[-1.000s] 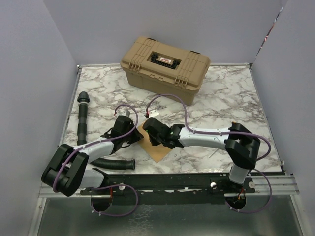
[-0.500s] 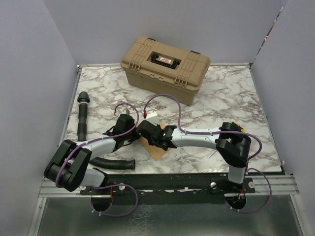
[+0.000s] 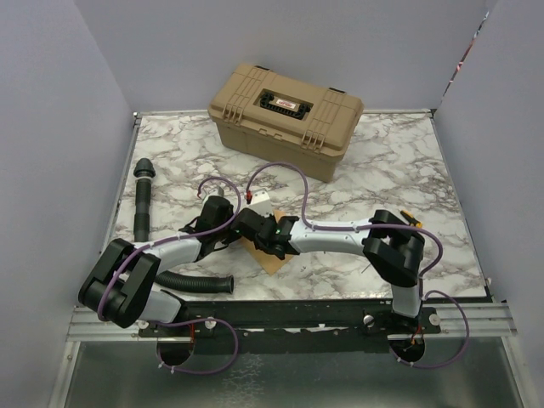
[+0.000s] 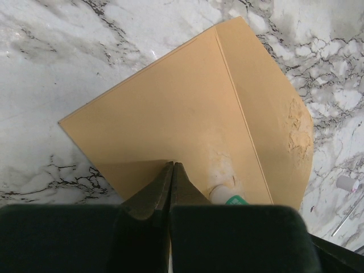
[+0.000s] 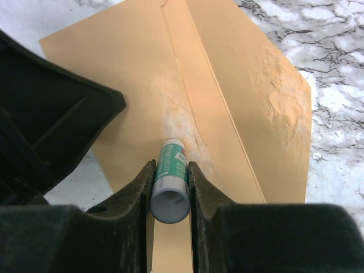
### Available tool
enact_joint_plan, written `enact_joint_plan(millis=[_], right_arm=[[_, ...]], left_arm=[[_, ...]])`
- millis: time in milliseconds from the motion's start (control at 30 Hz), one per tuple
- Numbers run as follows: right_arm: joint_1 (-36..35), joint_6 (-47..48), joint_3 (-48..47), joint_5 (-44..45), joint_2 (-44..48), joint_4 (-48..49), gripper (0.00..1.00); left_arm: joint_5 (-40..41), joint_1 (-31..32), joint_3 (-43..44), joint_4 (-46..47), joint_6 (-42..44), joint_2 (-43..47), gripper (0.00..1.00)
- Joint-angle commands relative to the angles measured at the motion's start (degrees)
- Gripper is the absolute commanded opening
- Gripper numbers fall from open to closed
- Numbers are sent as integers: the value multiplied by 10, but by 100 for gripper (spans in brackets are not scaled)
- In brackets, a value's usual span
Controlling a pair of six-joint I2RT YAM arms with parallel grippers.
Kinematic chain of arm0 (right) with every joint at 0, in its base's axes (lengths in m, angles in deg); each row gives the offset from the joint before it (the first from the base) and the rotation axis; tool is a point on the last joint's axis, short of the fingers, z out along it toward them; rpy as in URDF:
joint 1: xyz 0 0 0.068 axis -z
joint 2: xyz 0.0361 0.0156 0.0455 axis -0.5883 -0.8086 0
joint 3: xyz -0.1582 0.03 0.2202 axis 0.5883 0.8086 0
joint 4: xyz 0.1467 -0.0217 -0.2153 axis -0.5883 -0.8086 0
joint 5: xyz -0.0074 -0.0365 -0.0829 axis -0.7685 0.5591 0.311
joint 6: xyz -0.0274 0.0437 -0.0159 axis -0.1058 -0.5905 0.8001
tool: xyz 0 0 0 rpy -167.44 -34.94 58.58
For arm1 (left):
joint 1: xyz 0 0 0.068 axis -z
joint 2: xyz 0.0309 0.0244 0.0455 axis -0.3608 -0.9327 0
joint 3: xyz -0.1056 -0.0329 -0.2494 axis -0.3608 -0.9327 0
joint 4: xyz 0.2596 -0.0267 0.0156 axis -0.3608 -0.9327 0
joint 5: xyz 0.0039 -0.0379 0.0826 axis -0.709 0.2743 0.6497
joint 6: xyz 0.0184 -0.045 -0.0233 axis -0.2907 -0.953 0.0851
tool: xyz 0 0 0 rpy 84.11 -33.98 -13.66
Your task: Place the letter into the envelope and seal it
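The left tool (image 4: 172, 166), newly pressed together, is seemingly pinning the envelope (image 4: 170, 102) while the right tool (image 5: 170, 168), clamping a glue stick (image 5: 169, 190), is sliding leftward, gluing for sealing.

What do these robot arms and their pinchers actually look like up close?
The left arm and right arm match: pale grey-white tube sections joined by chunky black joints, with thin purple cables looping along them. The left gripper and right gripper each have two black fingers tapering to narrow tips.
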Motion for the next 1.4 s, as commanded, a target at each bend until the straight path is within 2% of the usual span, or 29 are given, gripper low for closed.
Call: enact_joint_plan(millis=[0,300,467,600,700,933,1067,1200,1367], right_arm=[[20,-14,-22,13,-15,-13,0],[37,-23,-34,-47,-58,-18,0],[38,-59,-17,-57,-41,-40,0],[38,-98,-21,-55,-19,-80,0],[37,-104,-21,-44,6,-92,0],[37,-78,-5,-32,90,-72,0],[41,-58,4,-77,114,-48,0],[41,-65,18,-132,114,-39,0],[41,-80,31,-114,105,-51,0]], left_arm=[[29,-1,-22,-46,20,-11,0],[27,-1,-17,-44,24,-12,0],[12,-1,-7,-29,2,10,0],[7,-1,23,-37,-14,31,14],[12,-1,38,-38,-23,55,16],[42,-2,49,-44,-19,109,14],[17,-2,54,-44,-12,78,10],[-13,-2,42,-3,-6,40,7],[-28,-4,23,34,-2,3,5]])
